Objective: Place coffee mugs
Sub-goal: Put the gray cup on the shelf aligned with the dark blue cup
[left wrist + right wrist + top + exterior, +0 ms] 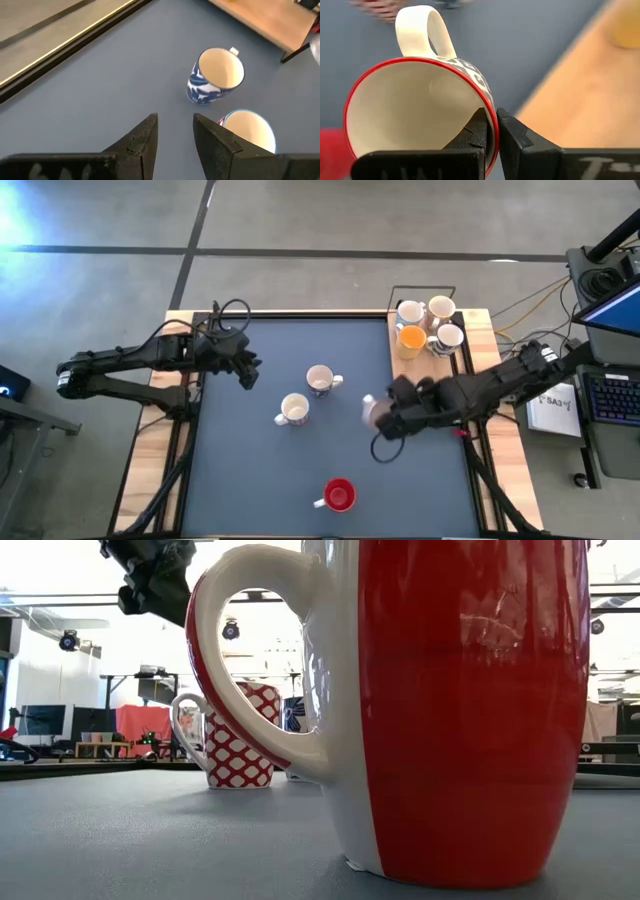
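Observation:
My right gripper (384, 414) is over the mat's right part, shut on a mug (415, 110) that has a red rim, a grey patterned wall and a white handle. A blue-patterned mug (320, 380) and a red-checked one (294, 410) stand at mid-table on their bases. A red mug (340, 495) stands near the near edge and fills the low view (470, 710). An orange mug (411, 337) and three pale mugs (441, 307) stand on the wooden tray. My left gripper (175, 135) is open above the mat, left of the two middle mugs. My right gripper pinches the mug's rim (491, 114) on the side away from the handle, one finger (475, 131) inside the cup and one (517, 136) outside. The fingers slant down from the table's right side. The mug's mouth faces the wrist, handle (422, 30) pointing away.
The wooden tray (395, 350) with a wire frame sits at the mat's far right corner. Bare mat lies along the left side and the near left. Wooden table edges (150, 480) flank the mat. Cables run off to the right.

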### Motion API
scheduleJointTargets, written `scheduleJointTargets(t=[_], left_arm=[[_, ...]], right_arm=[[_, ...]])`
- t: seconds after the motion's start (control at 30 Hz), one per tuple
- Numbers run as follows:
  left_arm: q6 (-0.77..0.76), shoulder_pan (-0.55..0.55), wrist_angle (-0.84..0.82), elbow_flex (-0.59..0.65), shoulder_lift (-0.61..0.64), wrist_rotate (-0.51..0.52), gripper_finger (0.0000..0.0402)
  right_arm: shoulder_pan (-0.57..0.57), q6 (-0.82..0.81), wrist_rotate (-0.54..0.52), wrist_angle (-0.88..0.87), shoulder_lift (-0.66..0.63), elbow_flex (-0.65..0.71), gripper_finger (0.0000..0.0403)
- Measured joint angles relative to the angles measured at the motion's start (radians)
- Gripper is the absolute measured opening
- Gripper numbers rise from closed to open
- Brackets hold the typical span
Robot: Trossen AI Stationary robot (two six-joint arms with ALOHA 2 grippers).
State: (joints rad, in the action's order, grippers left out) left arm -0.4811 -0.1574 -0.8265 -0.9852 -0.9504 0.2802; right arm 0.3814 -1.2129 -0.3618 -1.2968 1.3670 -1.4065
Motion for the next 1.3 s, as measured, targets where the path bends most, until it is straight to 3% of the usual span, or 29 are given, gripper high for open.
scheduleJointTargets(t=[0.3, 0.73, 1.07, 1.3], left_arm=[[0.086, 0.000, -0.016, 0.000, 0.000, 0.000, 0.0107], [0.190, 0.000, -0.018, 0.000, 0.003, -0.001, 0.0107], [0.209, 0.000, -0.027, 0.000, 0.022, -0.001, 0.0107], [0.210, 0.000, -0.027, 0.000, 0.027, -0.001, 0.0107]], right_arm=[[-0.129, -0.081, 0.006, -0.227, -0.001, -0.048, 0.0013], [-0.277, -0.075, 0.003, -0.273, -0.042, -0.031, 0.0013], [-0.335, -0.123, 0.112, -0.277, -0.173, 0.157, 0.0013], [-0.334, -0.275, 0.158, -0.270, -0.245, 0.255, 0.0013]])
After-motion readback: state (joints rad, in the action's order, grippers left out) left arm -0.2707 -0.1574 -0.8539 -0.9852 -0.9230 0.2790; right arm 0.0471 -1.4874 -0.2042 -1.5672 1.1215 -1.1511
